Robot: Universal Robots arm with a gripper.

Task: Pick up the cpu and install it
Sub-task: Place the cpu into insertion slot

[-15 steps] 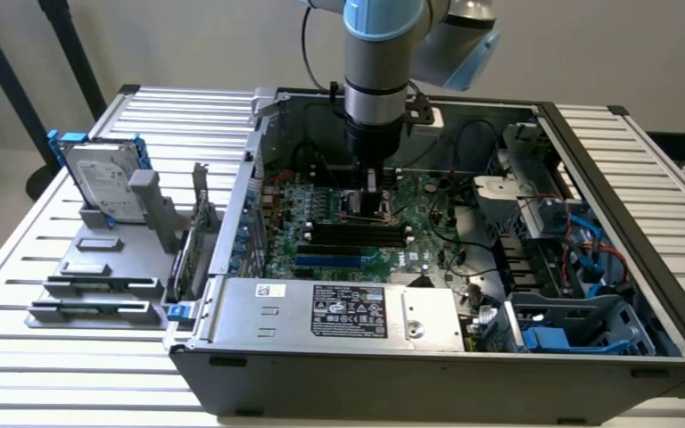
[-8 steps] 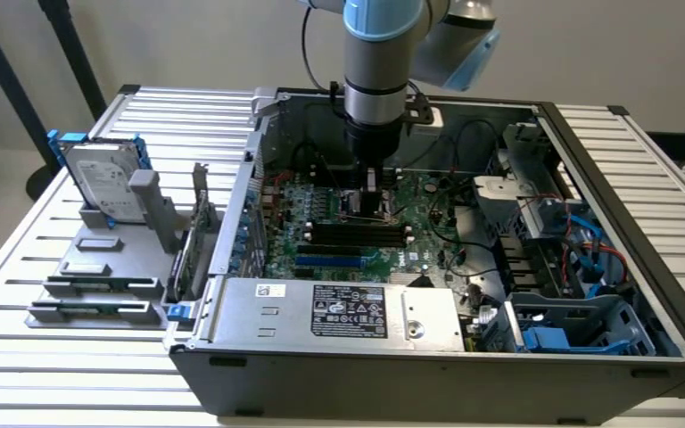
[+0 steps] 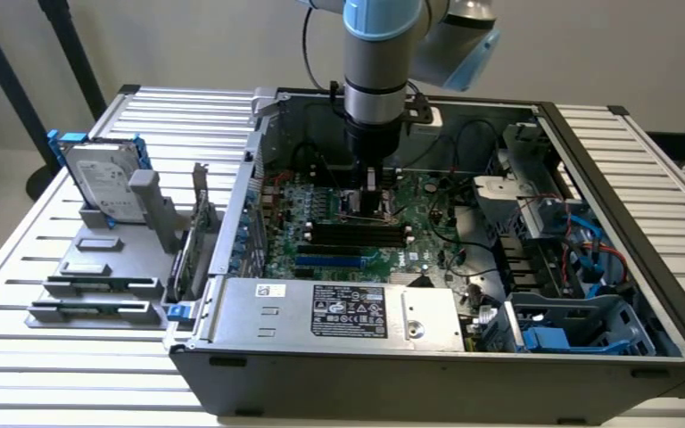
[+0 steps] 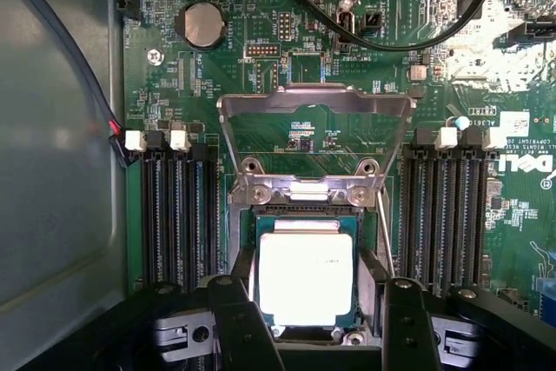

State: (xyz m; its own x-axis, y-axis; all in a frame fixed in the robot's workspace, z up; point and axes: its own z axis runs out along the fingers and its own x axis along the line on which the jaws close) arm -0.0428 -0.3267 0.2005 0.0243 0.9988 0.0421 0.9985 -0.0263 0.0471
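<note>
Step in hand: the installing end of the task, by my reading; the cpu (image 4: 306, 280) is lying square inside the socket, not up in the air.
Gripper: the gripper (image 4: 319, 297) is standing wide open and straddling the chip, with the chip most likely clamped; no clear gap is showing between the chip's edge and either of the fingers (image 4: 239, 323).
Cpu's place: it is sitting between the two fingers, just beside the hinge of the raised load plate (image 4: 314, 102), with memory slots (image 4: 178, 215) flanking the socket on both sides.
Seating: whether the chip is fully down on its contacts I cannot tell.
Next move calls for: I judge a straight, plumb motion, with no sideways drag across the socket and the fingers staying clear of the raised plate.
Wrist view is giving: the socket, the plate's tilt and the fingers at the chip's edges.
Exterior view is giving: the arm (image 3: 378, 80) reaching straight down into the open computer case (image 3: 438, 374) onto the motherboard (image 3: 432, 236); the hard drive (image 3: 103, 178) is standing well apart at about nine o'clock from the arm, and the power supply (image 3: 342, 312) is lying at about six o'clock.
</note>
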